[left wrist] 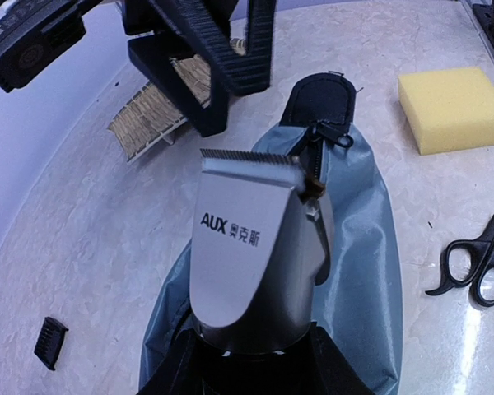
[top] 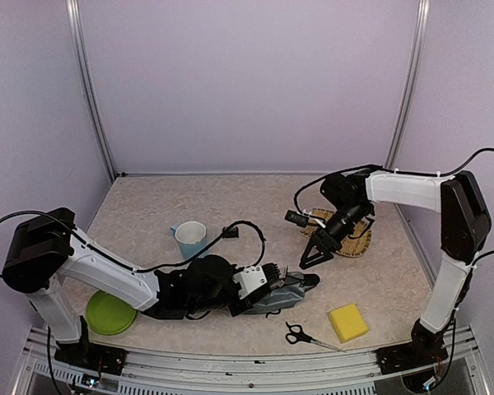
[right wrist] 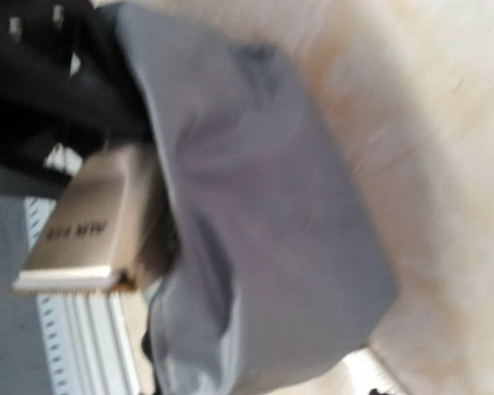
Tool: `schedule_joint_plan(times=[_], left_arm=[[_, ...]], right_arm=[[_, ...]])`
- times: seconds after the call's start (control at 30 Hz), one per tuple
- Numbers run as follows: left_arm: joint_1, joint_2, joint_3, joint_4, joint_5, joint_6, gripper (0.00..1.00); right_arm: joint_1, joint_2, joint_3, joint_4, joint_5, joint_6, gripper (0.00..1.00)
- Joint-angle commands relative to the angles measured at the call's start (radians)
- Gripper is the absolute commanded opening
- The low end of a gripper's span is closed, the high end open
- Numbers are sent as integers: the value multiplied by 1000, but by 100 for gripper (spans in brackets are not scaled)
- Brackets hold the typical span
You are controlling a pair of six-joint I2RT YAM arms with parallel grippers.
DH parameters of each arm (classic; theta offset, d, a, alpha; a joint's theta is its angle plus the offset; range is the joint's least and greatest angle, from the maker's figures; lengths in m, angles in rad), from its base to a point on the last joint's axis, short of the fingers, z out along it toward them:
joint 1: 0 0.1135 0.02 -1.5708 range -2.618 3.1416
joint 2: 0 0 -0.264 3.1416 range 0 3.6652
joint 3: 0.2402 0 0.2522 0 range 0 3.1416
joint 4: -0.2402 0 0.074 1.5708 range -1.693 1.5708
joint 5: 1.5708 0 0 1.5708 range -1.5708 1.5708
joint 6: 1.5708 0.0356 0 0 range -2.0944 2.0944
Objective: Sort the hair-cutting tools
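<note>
My left gripper (left wrist: 251, 350) is shut on the black end of the silver clipper (left wrist: 247, 247) and holds it over a grey-blue zip pouch (left wrist: 366, 247), blade end toward the pouch's dark far end. In the top view the left gripper (top: 259, 281), the clipper and the pouch (top: 295, 290) are at centre front. My right gripper (top: 313, 258) is open and empty just beyond the pouch. One pair of black-handled scissors (top: 301, 335) lies at the front, also in the left wrist view (left wrist: 477, 263). A tiny black block (left wrist: 51, 342) lies left of the pouch. The blurred right wrist view shows the pouch (right wrist: 272, 230) and the clipper (right wrist: 78, 239).
A yellow sponge (top: 347, 322) lies front right, next to the scissors. A light-blue cup (top: 190, 238) stands behind my left arm. A green plate (top: 110, 313) is at front left. A woven mat (top: 356, 239) lies under my right wrist.
</note>
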Motion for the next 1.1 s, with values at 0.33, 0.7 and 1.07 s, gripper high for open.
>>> schedule_joint_plan(times=[0.33, 0.7, 1.07], left_arm=[[3, -86, 25, -79, 57, -45, 0], [-6, -124, 36, -149, 57, -55, 0], [-13, -134, 64, -240, 123, -23, 0]], right_arm=[[0, -6, -95, -92, -91, -69, 45], [0, 24, -131, -116, -171, -113, 38], [-2, 53, -98, -141, -244, -154, 0]])
